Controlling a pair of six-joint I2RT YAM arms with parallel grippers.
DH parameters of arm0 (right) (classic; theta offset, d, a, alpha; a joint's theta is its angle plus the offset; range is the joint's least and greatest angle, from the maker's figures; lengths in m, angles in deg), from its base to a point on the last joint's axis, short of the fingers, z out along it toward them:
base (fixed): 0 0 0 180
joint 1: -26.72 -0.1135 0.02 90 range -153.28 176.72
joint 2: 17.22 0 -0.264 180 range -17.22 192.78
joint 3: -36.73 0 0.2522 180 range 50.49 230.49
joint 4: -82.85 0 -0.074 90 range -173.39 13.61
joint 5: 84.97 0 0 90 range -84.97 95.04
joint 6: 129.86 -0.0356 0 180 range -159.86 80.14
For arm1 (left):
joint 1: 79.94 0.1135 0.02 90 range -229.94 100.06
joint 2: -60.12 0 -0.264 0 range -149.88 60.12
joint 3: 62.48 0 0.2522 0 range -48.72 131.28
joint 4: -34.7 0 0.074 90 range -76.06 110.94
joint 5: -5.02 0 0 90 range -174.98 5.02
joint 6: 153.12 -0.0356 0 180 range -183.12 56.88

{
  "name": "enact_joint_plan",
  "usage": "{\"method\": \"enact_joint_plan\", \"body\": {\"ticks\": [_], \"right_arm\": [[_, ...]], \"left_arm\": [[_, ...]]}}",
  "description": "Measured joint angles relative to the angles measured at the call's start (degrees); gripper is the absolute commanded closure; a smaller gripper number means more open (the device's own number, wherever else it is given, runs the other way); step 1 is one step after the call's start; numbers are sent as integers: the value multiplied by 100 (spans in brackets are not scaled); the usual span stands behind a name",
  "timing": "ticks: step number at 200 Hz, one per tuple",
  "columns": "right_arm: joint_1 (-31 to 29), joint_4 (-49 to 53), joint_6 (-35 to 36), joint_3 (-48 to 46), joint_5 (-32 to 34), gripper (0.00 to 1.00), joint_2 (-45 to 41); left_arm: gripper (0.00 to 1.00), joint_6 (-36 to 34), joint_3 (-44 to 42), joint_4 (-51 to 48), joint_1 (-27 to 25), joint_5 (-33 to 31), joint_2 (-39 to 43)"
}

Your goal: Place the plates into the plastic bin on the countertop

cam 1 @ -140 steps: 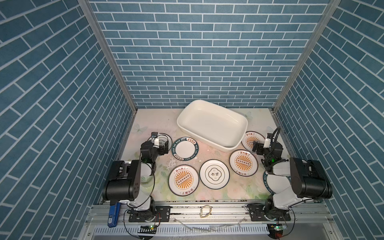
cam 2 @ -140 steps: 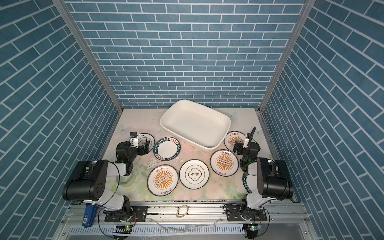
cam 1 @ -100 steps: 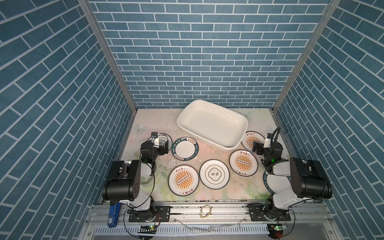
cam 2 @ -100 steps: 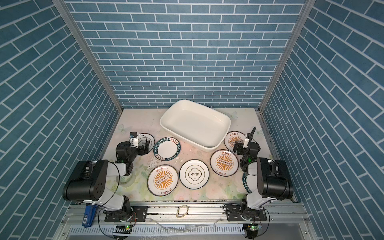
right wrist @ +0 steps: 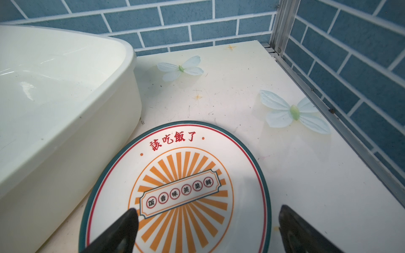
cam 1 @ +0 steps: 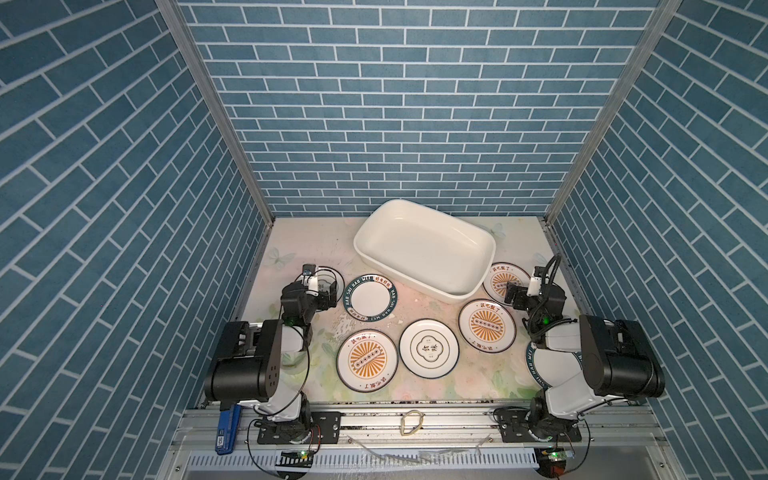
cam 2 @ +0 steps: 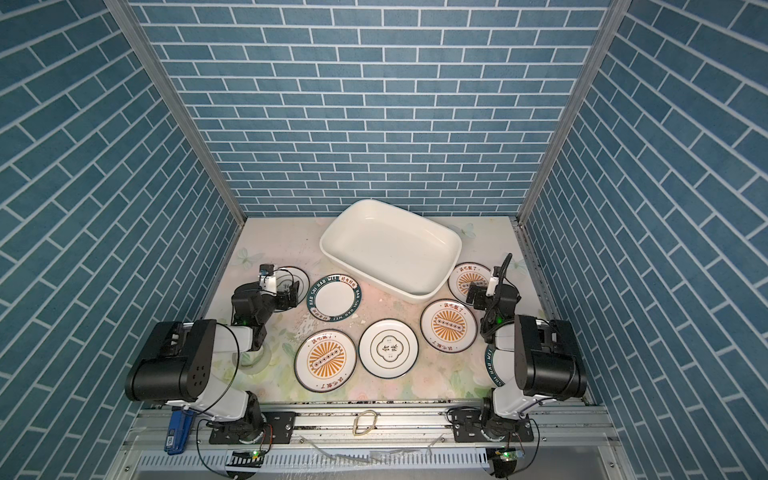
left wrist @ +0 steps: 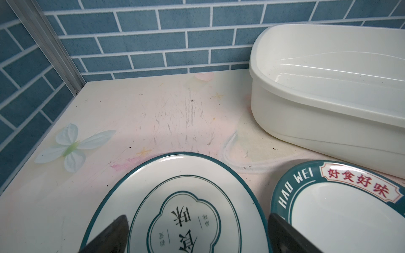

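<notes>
Several round white plates lie on the flowered countertop [cam 1: 307, 245] in front of the empty cream plastic bin [cam 1: 424, 249] [cam 2: 390, 249]. My left gripper [cam 1: 329, 289] [left wrist: 197, 216] hangs open just over a quatrefoil plate [left wrist: 175, 192] at the left, beside a green-lettered plate [cam 1: 370, 298] [left wrist: 339, 210]. Open too, my right gripper [cam 1: 510, 293] [right wrist: 208, 209] hovers above a sunburst plate [right wrist: 179, 175] next to the bin's wall [right wrist: 65, 131]. More plates sit in the middle: two sunburst ones [cam 1: 367, 360] [cam 1: 487, 326] and a quatrefoil one [cam 1: 429, 353]. Another lettered plate [cam 1: 534, 365] is mostly hidden under the right arm.
Blue brick walls close in the back and both sides. A translucent tape roll [cam 2: 262, 357] lies under the left arm. A metal rail [cam 1: 457, 419] with both arm bases runs along the front edge, with a blue tool [cam 1: 224, 428] at its left end.
</notes>
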Motion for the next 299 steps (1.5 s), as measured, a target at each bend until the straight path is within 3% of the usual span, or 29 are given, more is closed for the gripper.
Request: {"method": "enact_joint_plan", "body": {"ticks": [262,299], "right_arm": [[2,-61,0,-4,-24,1,0],[2,-125,-2,-109,2,1,-188]], "left_arm": [[0,2,0,-4,0,-13,4],[0,7,76,-459,0,-118,378]]}}
